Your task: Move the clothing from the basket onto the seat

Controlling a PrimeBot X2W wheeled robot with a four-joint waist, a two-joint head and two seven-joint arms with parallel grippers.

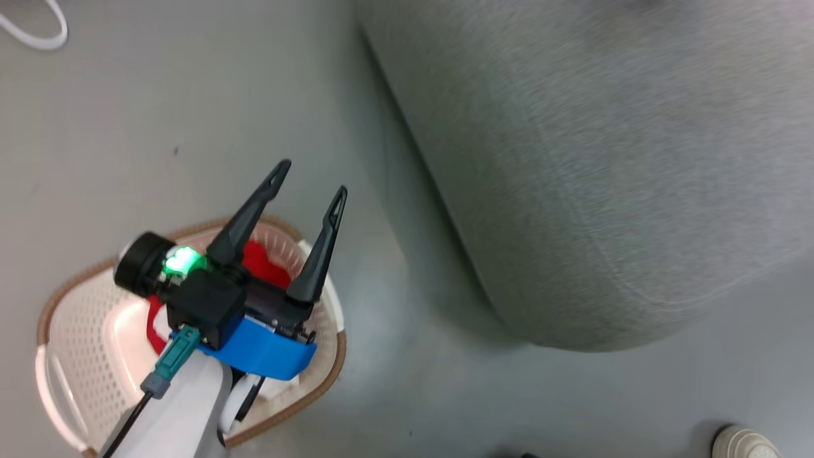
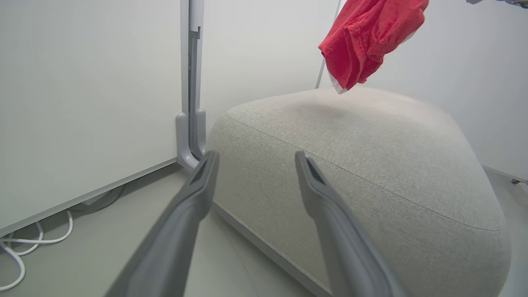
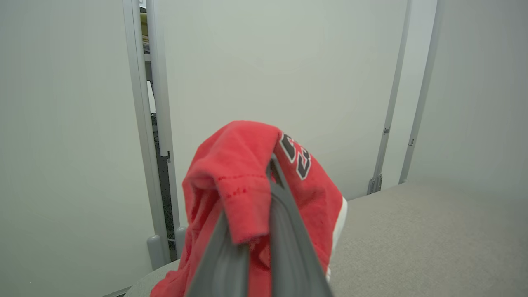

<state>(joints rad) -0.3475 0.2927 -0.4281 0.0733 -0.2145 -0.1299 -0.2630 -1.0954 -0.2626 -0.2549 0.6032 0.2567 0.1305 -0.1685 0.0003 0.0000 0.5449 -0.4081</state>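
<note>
The cream basket (image 1: 71, 356) sits on the floor at the lower left of the head view, with red clothing (image 1: 262, 262) inside it. Above the basket my left gripper (image 1: 313, 177) is open and empty; in its own view, the left gripper (image 2: 255, 156) points at the grey seat (image 2: 371, 165). My right gripper (image 3: 266, 173) is shut on a red jersey garment (image 3: 239, 165) with black-and-white lettering, which it holds above the seat (image 3: 433, 239). That garment (image 2: 367, 37) hangs over the seat's far side in the left wrist view. The seat (image 1: 604, 178) takes up the right of the head view.
Pale partition panels with a grey post (image 2: 192, 82) stand behind the seat. A white cable (image 2: 24, 243) lies on the floor by the panels, and the cable (image 1: 38, 38) also shows at the head view's top left. A person's shoe (image 1: 744, 443) is at the bottom right. Bare grey floor lies between basket and seat.
</note>
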